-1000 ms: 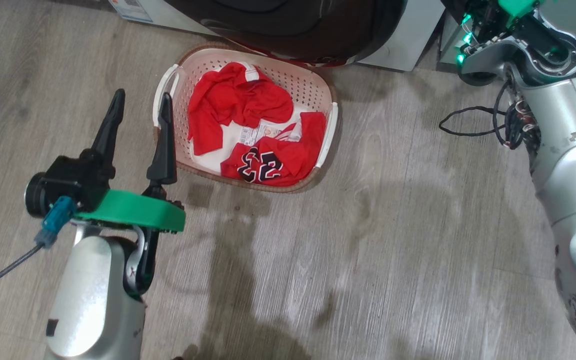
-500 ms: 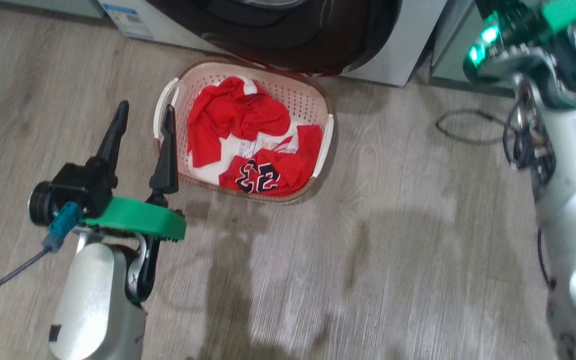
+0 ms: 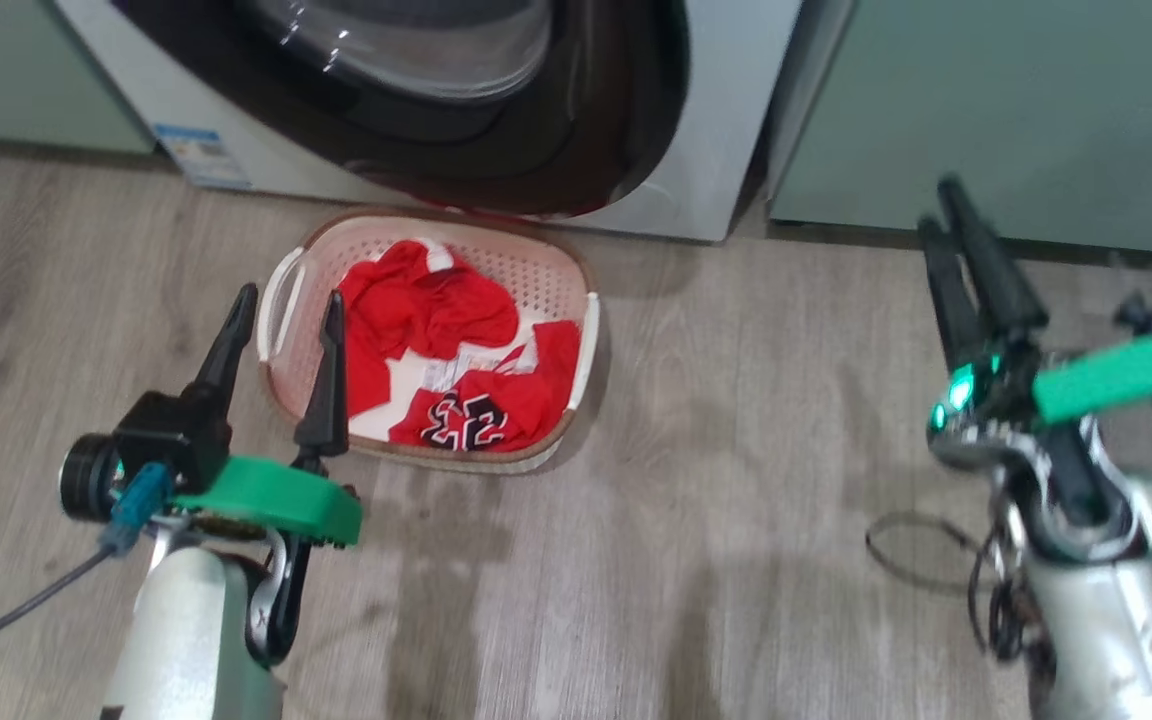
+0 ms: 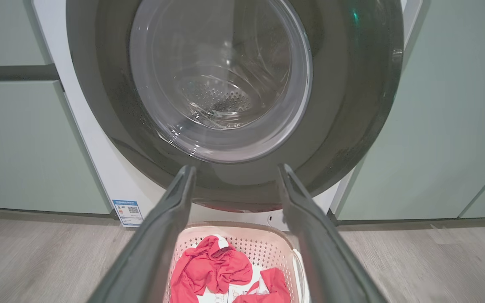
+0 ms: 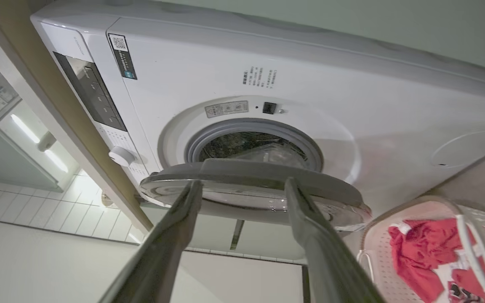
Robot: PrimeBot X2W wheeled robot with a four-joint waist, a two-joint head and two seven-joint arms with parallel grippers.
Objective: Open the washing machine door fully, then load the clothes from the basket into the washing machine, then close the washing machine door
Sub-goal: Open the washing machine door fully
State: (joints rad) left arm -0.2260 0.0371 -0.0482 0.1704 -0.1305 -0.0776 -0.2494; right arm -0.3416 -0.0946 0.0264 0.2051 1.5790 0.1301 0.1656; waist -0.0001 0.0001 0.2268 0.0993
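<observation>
Swinging the washing machine door [image 4: 225, 80] wider looked the job: it stood part-open off the washing machine [image 5: 310, 80], overhanging the basket [image 3: 546, 275] of clothes [image 3: 436, 310] at the machine's foot. Right tool [image 5: 243, 183], spread and empty, faced the door's edge; left tool [image 3: 291, 295] likewise, farther out from the machine. The rim wanted hooking from behind, then a steady sweep.

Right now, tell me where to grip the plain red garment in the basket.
Probably its raised, bunched middle fold, from straight above: the plain red garment lies crumpled loose in the basket, whose walls block any sideways approach.
</observation>
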